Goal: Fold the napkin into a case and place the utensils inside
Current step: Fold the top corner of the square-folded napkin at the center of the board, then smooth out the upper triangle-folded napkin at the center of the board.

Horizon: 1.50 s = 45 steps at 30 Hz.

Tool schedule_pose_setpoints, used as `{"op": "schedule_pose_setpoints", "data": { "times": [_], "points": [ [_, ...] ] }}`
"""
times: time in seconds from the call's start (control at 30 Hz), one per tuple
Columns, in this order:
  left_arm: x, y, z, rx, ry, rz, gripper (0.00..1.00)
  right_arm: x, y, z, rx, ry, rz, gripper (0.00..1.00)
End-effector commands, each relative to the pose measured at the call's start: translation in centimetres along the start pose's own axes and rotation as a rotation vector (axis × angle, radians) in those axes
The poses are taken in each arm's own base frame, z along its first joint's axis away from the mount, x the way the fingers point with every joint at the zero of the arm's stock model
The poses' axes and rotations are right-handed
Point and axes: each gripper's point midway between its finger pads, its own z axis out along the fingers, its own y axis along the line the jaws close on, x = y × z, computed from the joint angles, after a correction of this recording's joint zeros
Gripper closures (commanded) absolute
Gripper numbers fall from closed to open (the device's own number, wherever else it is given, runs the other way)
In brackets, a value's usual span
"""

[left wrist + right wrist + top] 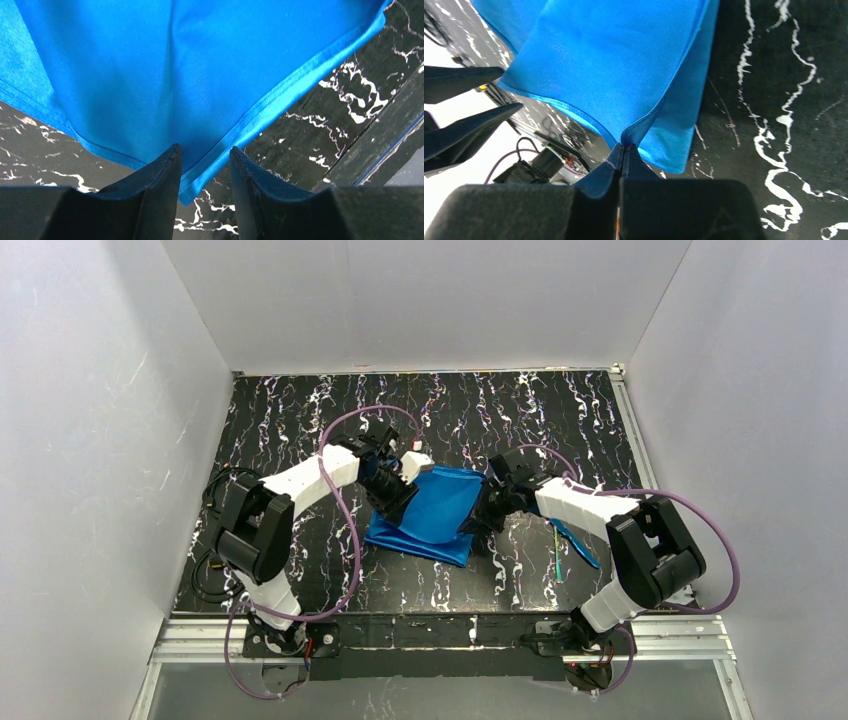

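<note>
1. Napkin (430,510) lies partly folded on the black marbled table (300,420), between the two grippers and touched by both.
2. The left gripper (204,150) stands narrowly parted. One hemmed corner of the cloth points straight back into the gap between its fingers (160,175), and the rest fans out ahead of them.
3. The right gripper (623,147) is pinched tight on a fold of the hem, which rises at its tips. A lifted layer spreads ahead and to its left, with a lower layer flat beneath.
4. The utensils (580,545) lie behind the right gripper, under its forearm and apart from the cloth. Their long axes run at an angle to that arm.
5. Purple cables (352,530) loop behind the left gripper, beside its arm.
6. In the right wrist view, the left gripper's spread fingers sit just past the cloth's left edge.
</note>
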Motion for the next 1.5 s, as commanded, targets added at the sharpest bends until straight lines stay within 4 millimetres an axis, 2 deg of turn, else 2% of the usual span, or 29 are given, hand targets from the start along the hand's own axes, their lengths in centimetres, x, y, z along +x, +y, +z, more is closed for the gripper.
{"op": "schedule_pose_setpoints", "data": {
  "times": [0.0, 0.33, 0.57, 0.77, 0.87, 1.17, 1.33, 1.47],
  "points": [
    [1.3, -0.3, -2.0, -0.012, 0.005, 0.047, 0.63, 1.7, -1.8, 0.2, 0.045, 0.051, -0.032, 0.99],
    [3.8, -0.7, -1.4, 0.013, 0.056, 0.053, 0.69, 2.3, -1.3, 1.6, 0.048, 0.092, -0.09, 0.99],
    [5.6, -0.1, -0.8, -0.017, 0.101, 0.069, 0.73, 2.4, -1.4, 1.3, 0.051, 0.089, -0.107, 0.99],
    [6.0, 1.1, -1.1, -0.09, 0.101, 0.123, 0.75, 2.7, -1.3, 1.3, 0.033, 0.104, -0.114, 0.99],
    [6.2, 1.0, -1.3, -0.094, 0.099, 0.129, 0.76, 3.0, -1.2, 1.2, 0.02, 0.114, -0.129, 0.99],
    [5.5, 0.9, -1.3, -0.083, 0.08, 0.112, 0.75, 3.8, -3.4, 1.5, 0.061, 0.131, -0.148, 0.99],
    [6.1, 0.7, -1.3, -0.081, 0.092, 0.121, 0.76, 4.4, -3.7, 1.5, 0.051, 0.169, -0.176, 0.92],
    [6.9, 0.7, -1.3, -0.084, 0.107, 0.137, 0.77, 4.9, -4.2, 1.4, 0.054, 0.186, -0.19, 0.8]
  ]
}}
